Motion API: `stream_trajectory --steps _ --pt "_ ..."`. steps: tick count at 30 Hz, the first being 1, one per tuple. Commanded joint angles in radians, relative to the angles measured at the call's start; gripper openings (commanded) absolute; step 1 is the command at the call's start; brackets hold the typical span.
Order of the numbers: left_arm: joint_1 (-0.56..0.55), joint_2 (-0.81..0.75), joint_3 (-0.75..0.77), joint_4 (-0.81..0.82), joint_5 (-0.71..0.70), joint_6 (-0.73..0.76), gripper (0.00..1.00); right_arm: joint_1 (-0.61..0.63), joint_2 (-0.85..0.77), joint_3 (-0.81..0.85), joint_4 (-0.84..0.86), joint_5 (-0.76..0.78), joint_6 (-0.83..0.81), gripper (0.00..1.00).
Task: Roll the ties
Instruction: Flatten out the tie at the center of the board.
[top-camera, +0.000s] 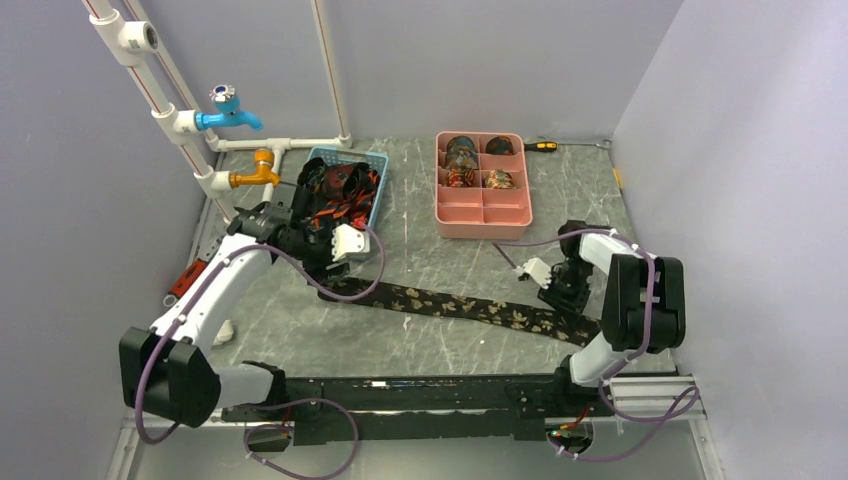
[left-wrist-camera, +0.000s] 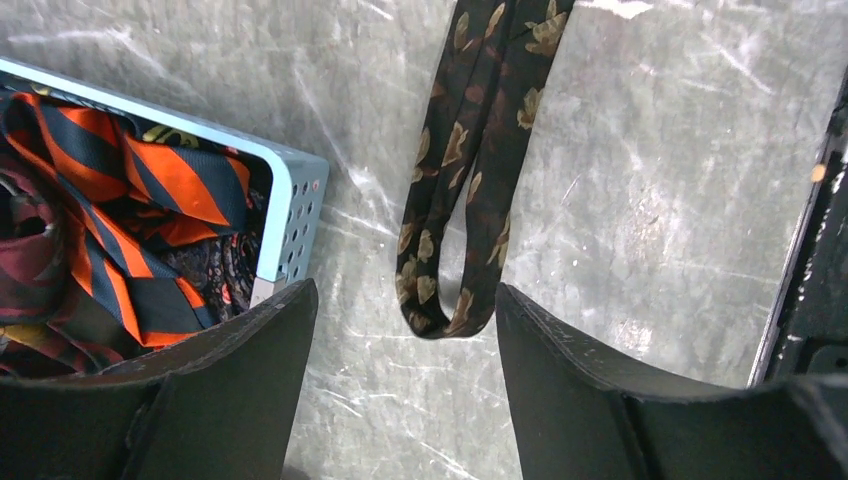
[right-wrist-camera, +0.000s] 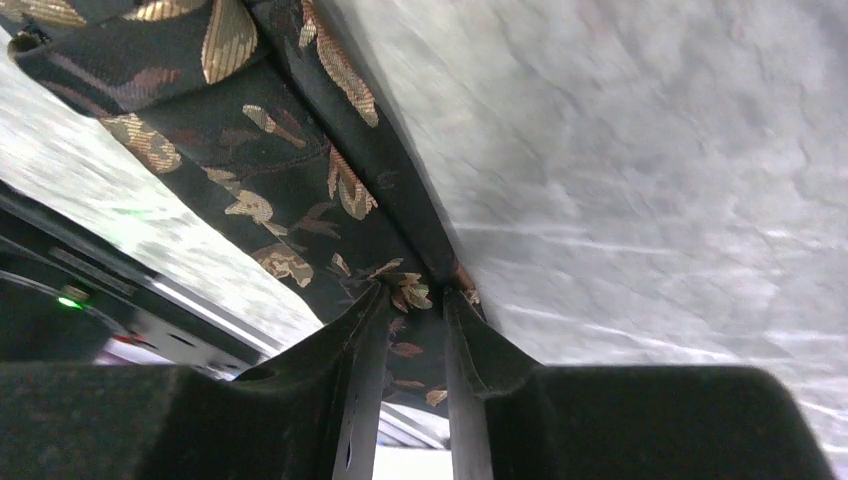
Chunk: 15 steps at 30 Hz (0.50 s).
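With the leaf-patterned tie (top-camera: 460, 305) stretched on the counter (top-camera: 425, 250) away from the blue basket (top-camera: 381, 190), right jaws part open over its far end and left jaws open over the folded end beside the basket, rolling seems about to start, calling for a grip on that fold.

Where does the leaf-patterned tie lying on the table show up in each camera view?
Top external: the leaf tie lies flat across mid-table, running from one claw to the other.
Left wrist: its folded end sits just below centre, between the fingers of the open left claw.
Right wrist: it runs from top left down under the part-open right claw.
Shared landmark: the grey marbled table.
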Motion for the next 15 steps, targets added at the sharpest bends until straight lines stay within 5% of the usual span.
stream_trajectory --steps 1,7,15 --pt "0.005 -0.080 -0.021 0.068 0.096 -0.061 0.73 -0.068 0.088 0.028 0.141 0.109 -0.206 0.30" --pt "-0.066 -0.101 -0.099 0.065 0.075 -0.002 0.84 -0.101 0.117 0.161 0.078 0.073 -0.254 0.46" --pt "-0.305 -0.024 -0.246 0.354 -0.151 -0.010 0.90 -0.100 0.003 0.210 -0.041 -0.039 -0.184 0.71"
